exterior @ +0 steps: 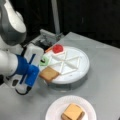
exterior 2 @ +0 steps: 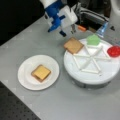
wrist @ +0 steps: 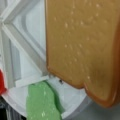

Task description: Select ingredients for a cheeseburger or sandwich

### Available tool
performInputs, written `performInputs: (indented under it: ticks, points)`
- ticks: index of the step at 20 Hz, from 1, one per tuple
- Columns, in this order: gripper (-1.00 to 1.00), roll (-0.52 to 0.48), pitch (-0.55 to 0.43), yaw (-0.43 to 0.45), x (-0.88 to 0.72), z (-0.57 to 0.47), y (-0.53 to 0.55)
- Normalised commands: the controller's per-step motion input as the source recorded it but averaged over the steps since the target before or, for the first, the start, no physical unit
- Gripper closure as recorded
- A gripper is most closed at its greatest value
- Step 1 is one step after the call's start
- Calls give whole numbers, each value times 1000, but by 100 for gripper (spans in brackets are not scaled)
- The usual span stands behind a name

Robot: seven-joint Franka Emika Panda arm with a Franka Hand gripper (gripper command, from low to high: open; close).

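One stack sits nearest the camera on a white paper plate: a yellow cheese square on top, a brown bread edge showing under it, the pile narrower than the plate; in both front views it lies toward the plate's middle. Beyond it, on the grey table, a round white tray divided by raised ribs into wedges. A tan bread square lies at the tray's rim, overhanging the edge on a front view's left, tilted slightly. Wrist view fills with this same bread, green piece beside it. Gripper hangs close above the bread square; whether its fingers are apart or together, cannot tell. Farther on the tray: green leaf piece, then red disc, each at the tray's rim.
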Motion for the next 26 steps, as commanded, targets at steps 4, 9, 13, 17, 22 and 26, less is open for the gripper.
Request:
performInputs:
  ticks: [4,9,13,17,22,26]
  points:
    - [-100,532,31,188,348,-69,-342]
    - [-100,515,-11,216,395,-178,-405]
    - [-100,460,-18,192,367,-161,-389]
    - [-100,477,-47,191,275,-110,-344]
    - [-100,520,-41,185,209,-137,-286]
    - [-100,444,-51,157,190,-163,-228]
